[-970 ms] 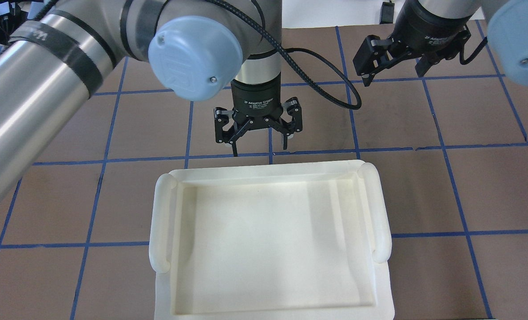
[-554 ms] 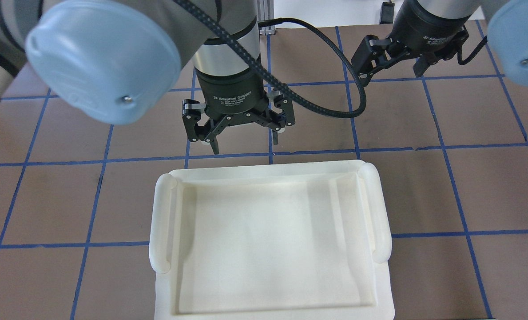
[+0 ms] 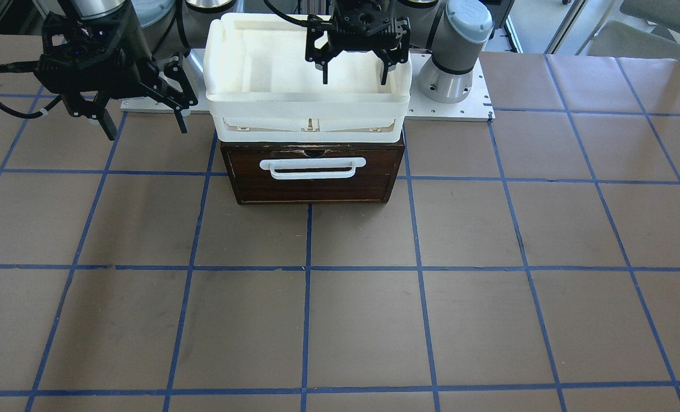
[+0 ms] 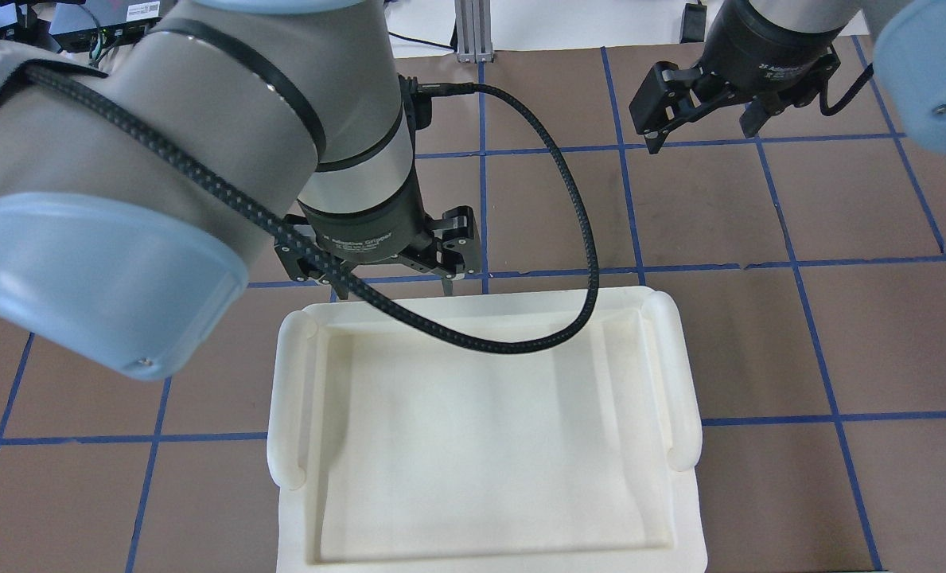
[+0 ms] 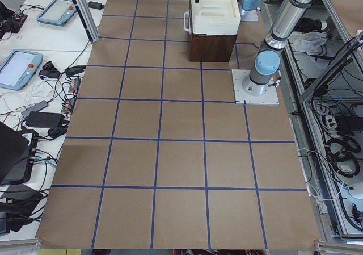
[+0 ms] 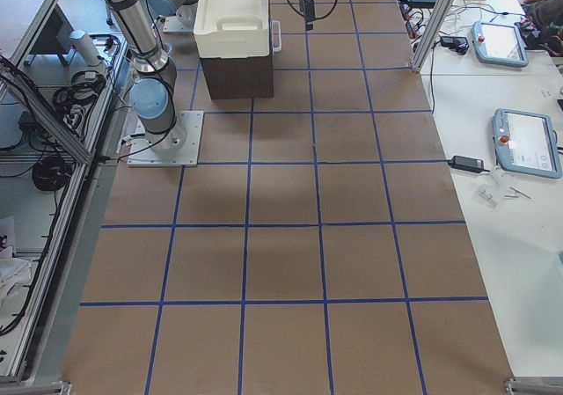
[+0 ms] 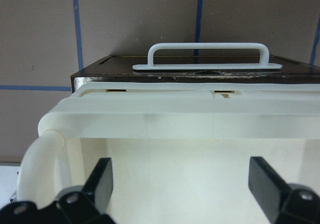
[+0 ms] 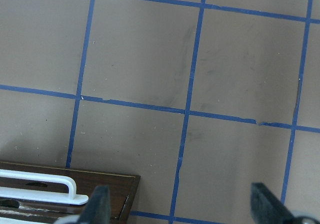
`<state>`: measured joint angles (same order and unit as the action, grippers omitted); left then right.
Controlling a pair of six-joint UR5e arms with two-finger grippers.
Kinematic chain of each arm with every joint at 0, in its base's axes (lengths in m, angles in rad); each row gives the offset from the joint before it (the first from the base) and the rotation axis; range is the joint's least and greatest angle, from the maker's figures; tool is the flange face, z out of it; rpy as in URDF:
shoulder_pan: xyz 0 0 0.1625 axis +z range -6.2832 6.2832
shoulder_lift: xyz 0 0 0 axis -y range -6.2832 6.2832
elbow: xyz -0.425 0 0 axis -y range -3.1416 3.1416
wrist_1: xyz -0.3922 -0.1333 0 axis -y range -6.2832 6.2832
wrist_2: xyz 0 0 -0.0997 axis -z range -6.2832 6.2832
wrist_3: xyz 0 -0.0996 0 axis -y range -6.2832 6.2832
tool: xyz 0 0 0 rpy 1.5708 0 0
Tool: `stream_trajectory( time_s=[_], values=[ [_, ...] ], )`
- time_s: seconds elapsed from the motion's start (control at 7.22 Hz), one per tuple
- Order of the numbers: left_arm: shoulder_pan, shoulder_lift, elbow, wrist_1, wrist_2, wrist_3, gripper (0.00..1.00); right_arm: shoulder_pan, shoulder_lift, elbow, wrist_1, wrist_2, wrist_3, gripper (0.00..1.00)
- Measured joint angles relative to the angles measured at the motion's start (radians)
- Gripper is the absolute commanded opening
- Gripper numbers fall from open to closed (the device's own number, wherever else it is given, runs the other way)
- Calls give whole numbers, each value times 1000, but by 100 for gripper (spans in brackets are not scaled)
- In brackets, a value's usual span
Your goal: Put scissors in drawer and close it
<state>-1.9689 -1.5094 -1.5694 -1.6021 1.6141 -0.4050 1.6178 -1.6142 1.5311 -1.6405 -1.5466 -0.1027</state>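
Note:
The drawer (image 3: 315, 186) has a dark brown front and a white bar handle (image 3: 315, 167). It looks pushed in flush under the white plastic tray (image 3: 305, 106). The scissors show in no view. My left gripper (image 3: 354, 67) is open and empty above the tray's front part. It also shows in the overhead view (image 4: 393, 286) and its own wrist view (image 7: 182, 189), which looks down on the drawer handle (image 7: 207, 59). My right gripper (image 3: 144, 125) is open and empty over the bare table beside the drawer. The right wrist view shows the right gripper (image 8: 182, 209) and the drawer's corner (image 8: 112, 186).
The tray (image 4: 290, 398) has two rounded side handles and nothing in it. The table is brown paper with a blue tape grid (image 3: 308, 268). The left arm's base plate (image 3: 454, 86) stands beside the tray. Side benches hold tablets and cables (image 6: 525, 140).
My left gripper has moved left and back toward the tray's far edge in the overhead view, and its arm now fills more of that view. The right gripper has hardly moved.

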Motion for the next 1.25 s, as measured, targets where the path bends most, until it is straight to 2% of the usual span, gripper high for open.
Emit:
stream_trajectory(
  time_s=[0.28,0.55,0.83,1.25],
  values=[
    [128,20,-17,99,24,166,100,-1,0,0,1,-1,0,100],
    [255,50,-13,92,3,368,100,-2,0,0,1,-1,0,100],
    [307,75,-11,35,5,413,100,1,-2,0,1,-1,1,100],
    [344,73,5,-1,-48,422,100,-1,-5,1,3,-3,-1,100]
  ],
)
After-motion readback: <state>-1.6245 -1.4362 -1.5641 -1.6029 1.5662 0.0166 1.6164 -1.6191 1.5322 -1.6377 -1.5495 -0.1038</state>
